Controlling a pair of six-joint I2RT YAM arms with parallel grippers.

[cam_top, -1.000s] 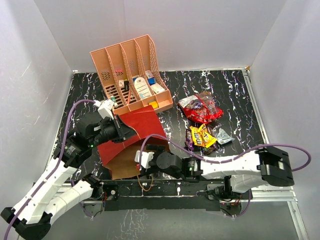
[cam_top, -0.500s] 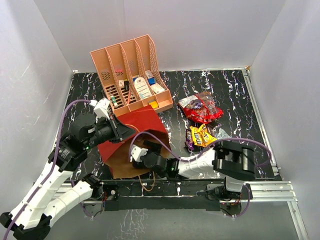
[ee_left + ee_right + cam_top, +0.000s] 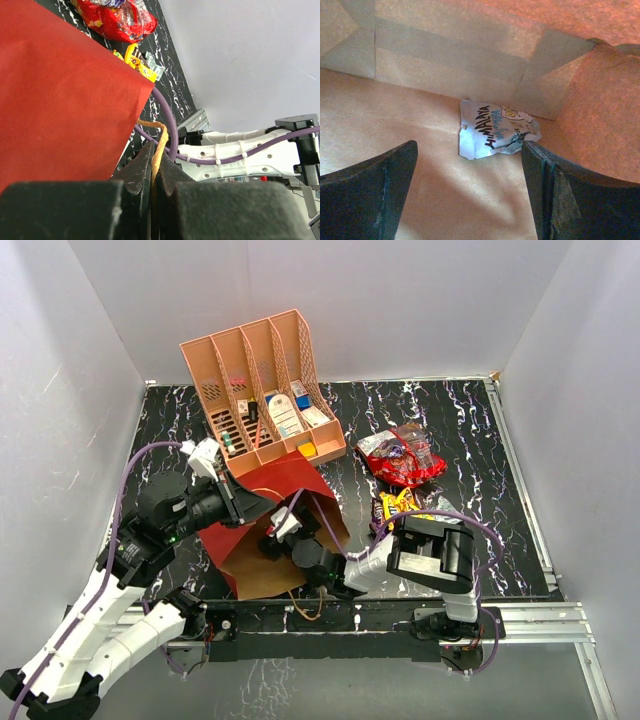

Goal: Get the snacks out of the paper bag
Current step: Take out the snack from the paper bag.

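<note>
Right gripper (image 3: pixel 469 148) has moved toward the back since a second ago and gone into the mouth of the paper bag (image 3: pixel 225 545); its jaws have spread wide, holding nothing. A crumpled silvery wrapper (image 3: pixel 497 132) lies between them at the bag's kraft bottom. Bag lies tipped at near left of the table (image 3: pixel 470 420). Left gripper (image 3: pixel 152 150) is clamped on the tan cord handle (image 3: pixel 161 137). Shiny red bag (image 3: pixel 403 460) and yellow pack (image 3: pixel 400 502) lie out to the right; pink organizer (image 3: pixel 262 390) stands beyond.
</note>
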